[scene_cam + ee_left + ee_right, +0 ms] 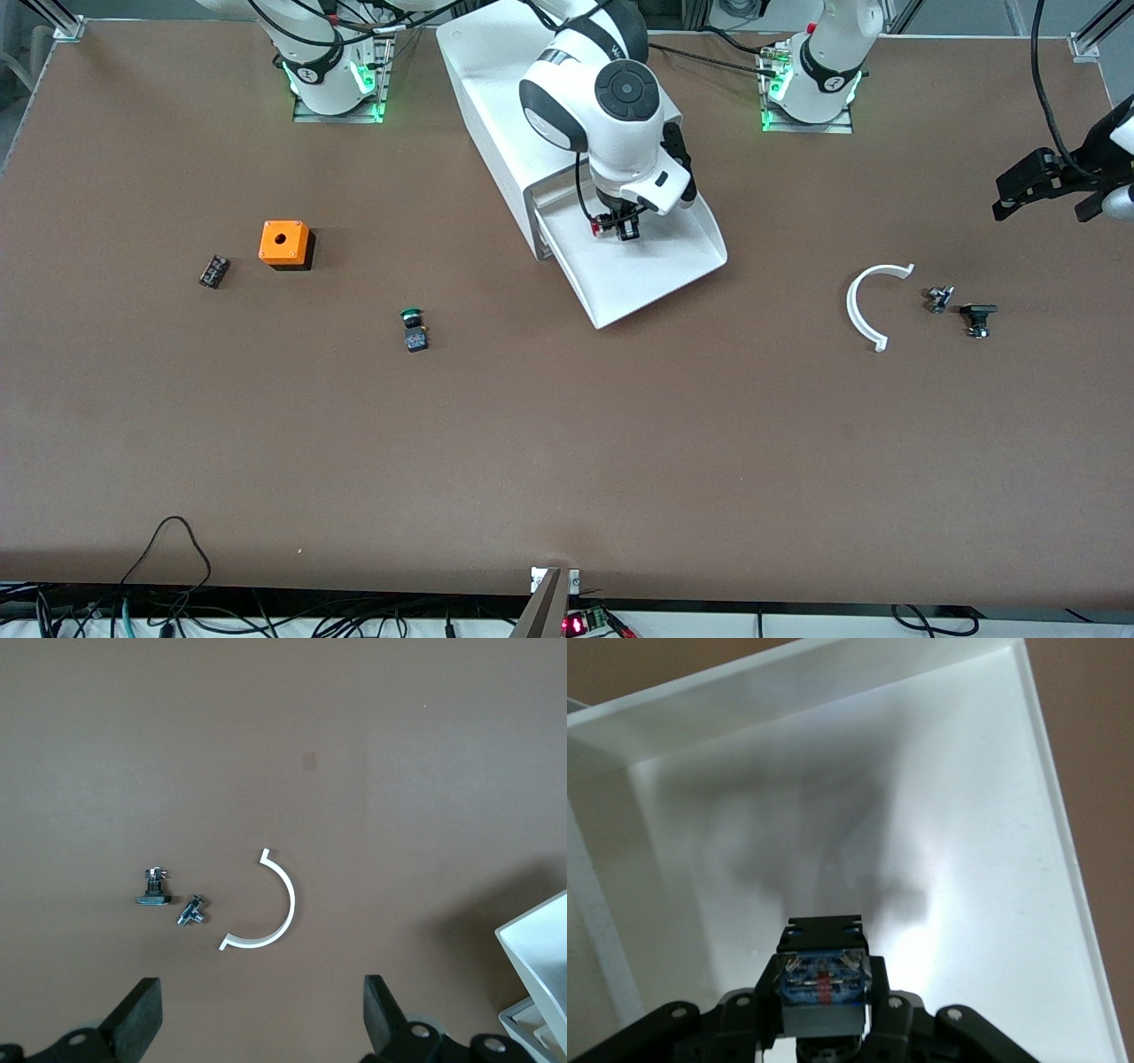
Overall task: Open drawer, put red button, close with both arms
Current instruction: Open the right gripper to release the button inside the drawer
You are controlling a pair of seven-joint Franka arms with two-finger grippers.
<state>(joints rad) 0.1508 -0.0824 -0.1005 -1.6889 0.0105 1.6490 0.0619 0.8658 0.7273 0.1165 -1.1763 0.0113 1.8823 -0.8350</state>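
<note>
Right pincer (617, 228) over drawer (682, 266); button (822, 985) clamped

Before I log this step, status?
Right gripper shut on red button, over open drawer. Left gripper open, waiting over table. Nothing in the way.

Right arm (602, 97) reaches out from its base, wrist pointing straight down, right end effector (617, 227) low over the pulled-out drawer (656, 275), fingers (766, 1005) clamped on the red button (824, 979). Left arm (1112, 142) waits, parked high over its own end of the desk (567, 443), left end effector (257, 1023) aimed down, fingers spread wide, nothing between them.
</note>
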